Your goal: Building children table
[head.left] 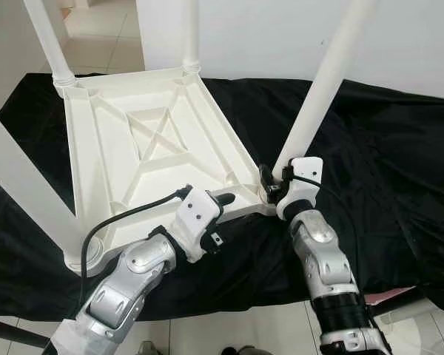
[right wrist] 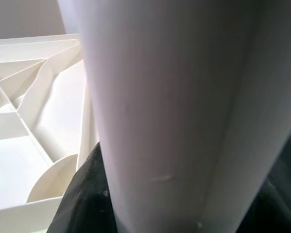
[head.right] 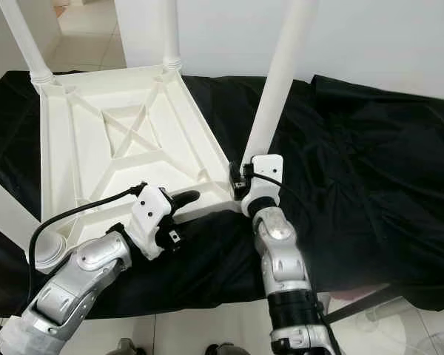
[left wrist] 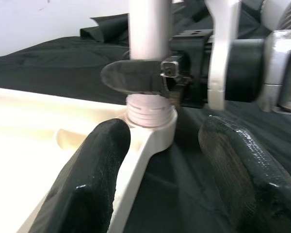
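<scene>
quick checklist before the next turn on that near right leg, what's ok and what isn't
1. Right end effector clamped on the near right leg at its base: ok.
2. Leg's threaded end sitting in the corner socket: ok, though threads show, so not fully home.
3. Left end effector bracing the tabletop corner: not ok, fingers open astride the rim, not closed.
4. Leg standing straight: cannot tell.
5. Tabletop upside down, flat on the black cloth: ok.
</scene>
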You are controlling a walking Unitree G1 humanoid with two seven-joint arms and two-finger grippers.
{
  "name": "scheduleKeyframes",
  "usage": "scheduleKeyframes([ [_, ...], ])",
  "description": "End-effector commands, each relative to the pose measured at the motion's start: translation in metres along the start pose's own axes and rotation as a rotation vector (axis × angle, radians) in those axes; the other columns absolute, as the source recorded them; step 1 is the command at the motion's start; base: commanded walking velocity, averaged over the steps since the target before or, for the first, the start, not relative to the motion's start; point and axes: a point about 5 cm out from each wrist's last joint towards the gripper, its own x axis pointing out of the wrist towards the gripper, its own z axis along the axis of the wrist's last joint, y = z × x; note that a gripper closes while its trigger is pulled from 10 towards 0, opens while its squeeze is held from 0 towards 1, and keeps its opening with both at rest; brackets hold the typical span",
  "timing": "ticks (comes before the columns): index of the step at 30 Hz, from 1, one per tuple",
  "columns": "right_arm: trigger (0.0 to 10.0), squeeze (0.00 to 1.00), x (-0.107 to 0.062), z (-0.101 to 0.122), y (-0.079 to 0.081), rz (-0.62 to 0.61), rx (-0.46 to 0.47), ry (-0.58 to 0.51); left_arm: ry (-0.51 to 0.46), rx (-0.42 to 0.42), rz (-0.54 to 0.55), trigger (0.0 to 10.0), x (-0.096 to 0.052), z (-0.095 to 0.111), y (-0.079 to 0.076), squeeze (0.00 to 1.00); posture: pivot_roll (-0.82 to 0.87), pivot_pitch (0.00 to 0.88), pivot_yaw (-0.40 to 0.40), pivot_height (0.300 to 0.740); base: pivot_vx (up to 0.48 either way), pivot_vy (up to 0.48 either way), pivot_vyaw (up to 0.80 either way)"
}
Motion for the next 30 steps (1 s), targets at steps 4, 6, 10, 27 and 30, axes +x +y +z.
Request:
scheduleKeyframes([
  [4,10.0,0.00,-0.006,-0.006,0.016,-0.024,0.067,0.039,0.001,-0.006,-0.106,10.0,0.000,-0.001,-0.008,0.00,-0.06,0.113,-0.037,0.740,0.000,0.000,0.00],
  [6,10.0,0.00,-0.005,0.000,0.017,-0.030,0.084,0.018,0.002,-0.007,-0.106,10.0,0.000,-0.001,-0.008,0.00,-0.07,0.112,-0.035,0.740,0.000,0.000,0.00],
  [10,10.0,0.74,-0.006,0.004,0.015,-0.026,0.067,0.009,0.004,-0.006,-0.108,10.0,0.000,-0.002,-0.008,0.00,-0.06,0.110,-0.037,0.740,0.000,0.000,0.00],
  [27,10.0,0.00,-0.017,0.000,-0.008,0.096,-0.006,0.020,0.003,-0.006,-0.103,10.0,-0.001,-0.003,-0.010,0.00,-0.05,0.094,-0.047,0.740,0.000,0.000,0.00],
  [30,10.0,0.00,-0.018,-0.003,-0.010,0.116,-0.001,0.027,0.003,-0.001,-0.095,10.0,-0.001,-0.003,-0.010,0.00,-0.05,0.094,-0.047,0.740,0.000,0.000,0.00],
])
